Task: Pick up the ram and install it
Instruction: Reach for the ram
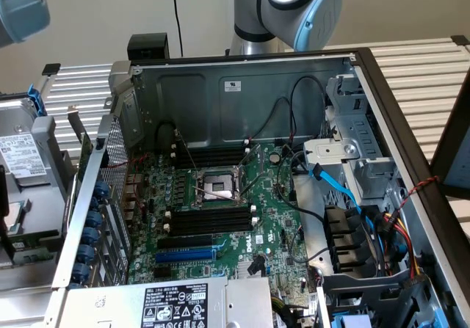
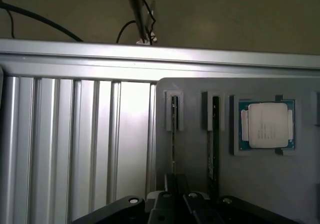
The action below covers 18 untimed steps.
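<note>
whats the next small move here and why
Probably a short straight lift. The gripper looks closed on the ram, which stands on edge in its slot of the grey holder, with a second stick close beside it; pulling straight up should avoid scraping either.

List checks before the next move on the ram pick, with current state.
1. gripper in line with the ram, the stick farther from the processor: ok.
2. Jaws shut: ok.
3. ram actually clamped: cannot tell.
4. ram upright in its tray groove: ok.
5. Black memory slots beside the socket free: ok.
</note>
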{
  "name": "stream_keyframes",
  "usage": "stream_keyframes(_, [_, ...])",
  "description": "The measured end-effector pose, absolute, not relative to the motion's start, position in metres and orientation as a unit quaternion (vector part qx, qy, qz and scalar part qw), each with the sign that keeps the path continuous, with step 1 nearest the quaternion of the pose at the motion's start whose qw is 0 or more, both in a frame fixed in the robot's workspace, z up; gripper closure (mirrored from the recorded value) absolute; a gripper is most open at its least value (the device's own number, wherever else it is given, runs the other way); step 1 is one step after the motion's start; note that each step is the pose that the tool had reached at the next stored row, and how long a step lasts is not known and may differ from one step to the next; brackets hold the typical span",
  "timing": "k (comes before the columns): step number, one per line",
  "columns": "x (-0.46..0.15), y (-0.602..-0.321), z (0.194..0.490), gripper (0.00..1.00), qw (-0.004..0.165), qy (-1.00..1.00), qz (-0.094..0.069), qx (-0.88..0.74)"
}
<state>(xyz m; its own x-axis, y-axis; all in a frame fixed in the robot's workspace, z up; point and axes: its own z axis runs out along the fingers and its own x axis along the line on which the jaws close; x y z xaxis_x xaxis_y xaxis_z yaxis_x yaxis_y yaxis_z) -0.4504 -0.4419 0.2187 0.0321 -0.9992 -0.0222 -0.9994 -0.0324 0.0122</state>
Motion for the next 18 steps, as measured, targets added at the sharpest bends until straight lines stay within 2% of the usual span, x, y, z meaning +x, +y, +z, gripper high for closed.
stream_keyframes(18, [-0.4515,-0.4419,0.2246,0.88,-0.001,0.696,0.008,-0.718])
